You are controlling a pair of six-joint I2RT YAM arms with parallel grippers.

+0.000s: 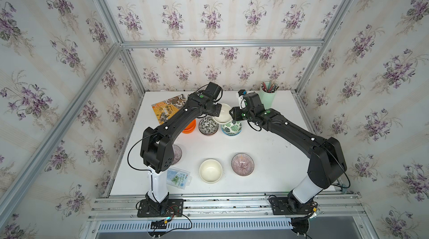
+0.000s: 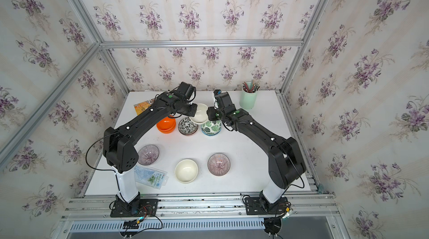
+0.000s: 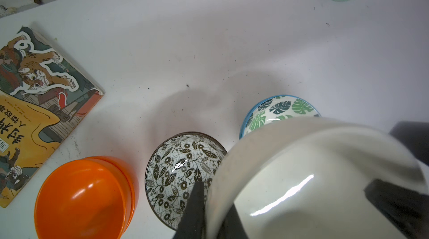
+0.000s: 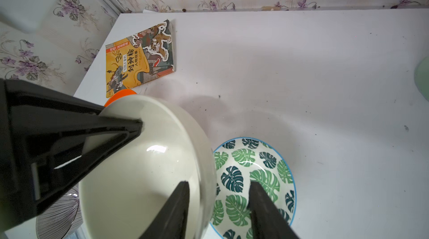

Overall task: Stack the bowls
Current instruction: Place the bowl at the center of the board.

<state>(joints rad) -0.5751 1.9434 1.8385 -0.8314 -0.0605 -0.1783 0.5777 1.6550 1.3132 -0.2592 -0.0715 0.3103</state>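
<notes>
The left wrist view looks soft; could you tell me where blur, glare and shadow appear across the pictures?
Left wrist view: the held cream bowl is blurred along its rim, with a glare streak inside. Right wrist view: it is sharper, with a small highlight, casting a soft shadow on the table. In a top view: the purple striped bowl glints and the frame posts splay, wide-angle distortion.

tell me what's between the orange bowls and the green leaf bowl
The black-and-white leaf bowl stands between the orange bowls and green leaf bowl; both top views and the left wrist view show it.
</notes>
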